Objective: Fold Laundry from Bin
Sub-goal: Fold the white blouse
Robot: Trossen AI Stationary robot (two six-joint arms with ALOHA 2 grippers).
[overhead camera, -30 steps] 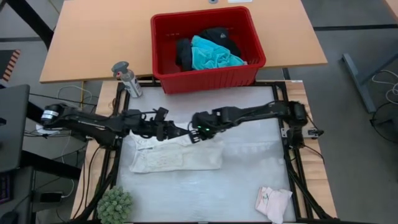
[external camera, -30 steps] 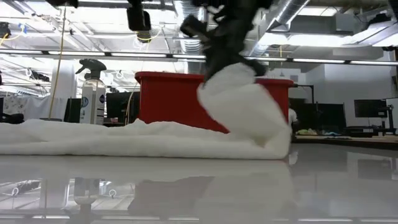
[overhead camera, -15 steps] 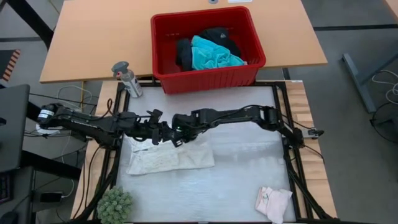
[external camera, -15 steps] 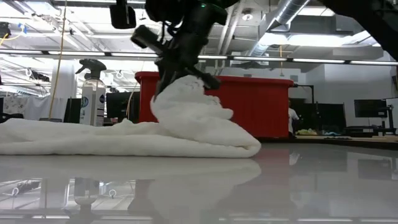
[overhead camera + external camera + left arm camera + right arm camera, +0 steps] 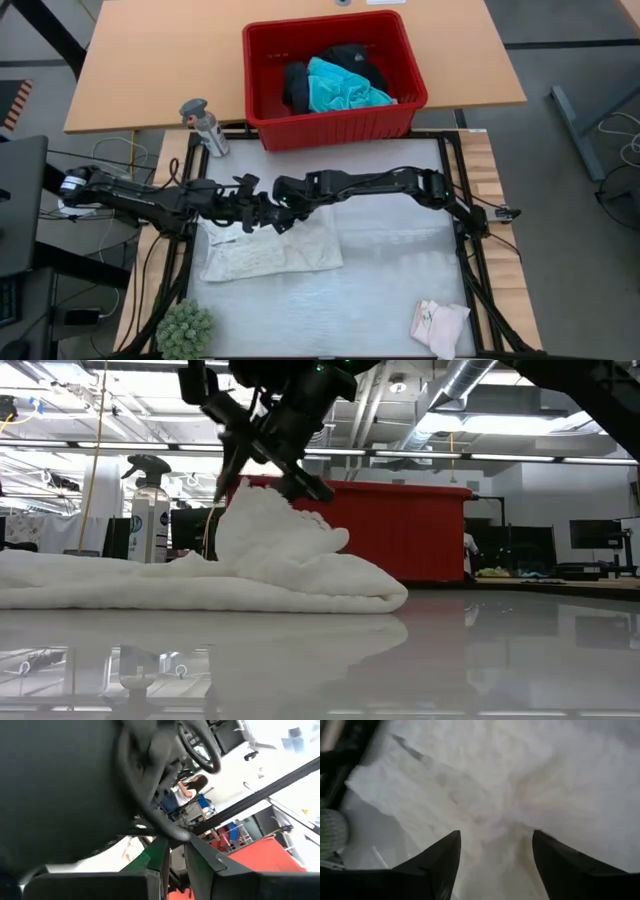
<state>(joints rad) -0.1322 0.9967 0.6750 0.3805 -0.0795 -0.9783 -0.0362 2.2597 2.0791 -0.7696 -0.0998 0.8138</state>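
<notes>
Carried across from the far side of the garment, the right pincer (image 5: pixel 283 208) now hangs just above the white lacy top (image 5: pixel 272 253), and its fingers (image 5: pixel 438 861) have sprung wide apart with nothing between them; the flap it brought over lies in a soft mound directly beneath it. Right beside it, almost touching, the left pincer (image 5: pixel 252 212) sits at the same edge of the cloth with its jaws nearly closed; it pinches no fabric. Under and just in front of both pincers the top lies doubled over on the desk (image 5: pixel 390 270), its folded edge rounded and a little puffy in the low view. Beyond the pincers, away from the arms' bases, the bin (image 5: pixel 336 128) stands with a turquoise shirt (image 5: pixel 345 88) and black clothing (image 5: pixel 296 82) inside. Well apart from the pincers, at the near corner on the right arm's side, lies a small pale pink-white piece (image 5: pixel 440 325). A spray bottle (image 5: pixel 204 126) stands beside the bin. The step in hand looks like one fold of the top just laid and let go. Next, the mound probably needs pressing flat, or a second fold across, before another garment is fetched.
</notes>
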